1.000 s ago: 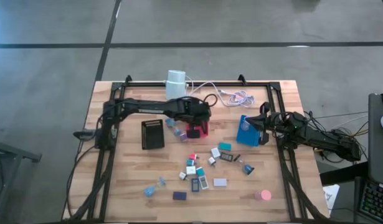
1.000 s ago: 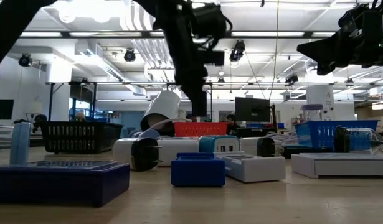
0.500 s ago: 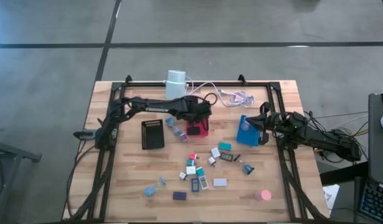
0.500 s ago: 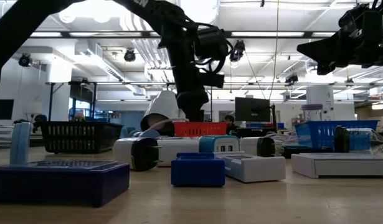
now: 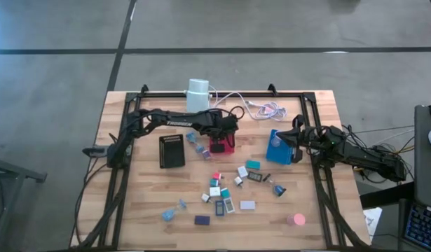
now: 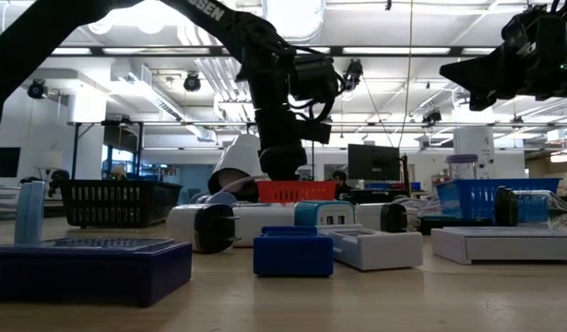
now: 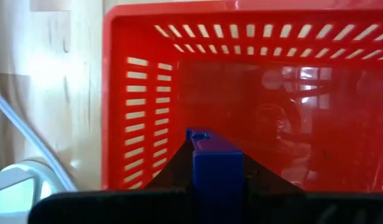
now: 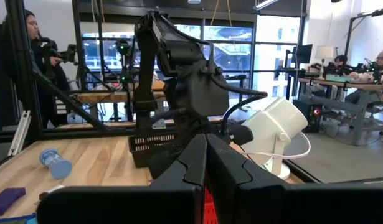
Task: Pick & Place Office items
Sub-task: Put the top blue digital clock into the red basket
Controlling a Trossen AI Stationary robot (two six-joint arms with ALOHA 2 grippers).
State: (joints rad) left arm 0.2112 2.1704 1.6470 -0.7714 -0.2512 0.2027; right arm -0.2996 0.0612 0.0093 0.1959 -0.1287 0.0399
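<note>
Left wrist view: my left tool point(image 7: 217, 163) w/ blue block point(image 7: 216, 168) clamped, now lower over red tray point(image 7: 138, 93); right tool point(image 5: 293, 133) clenched, unmoved by blue tray point(image 5: 279, 148).

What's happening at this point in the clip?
The left gripper hangs over the red slotted plastic basket, jaws shut on a small blue rectangular block, apparently about to drop it in. The right gripper waits with shut jaws above the blue plastic basket. Most of the small stationery pieces lie scattered on the wooden table, not yet sorted, and the black slotted basket sits beside the red one.
</note>
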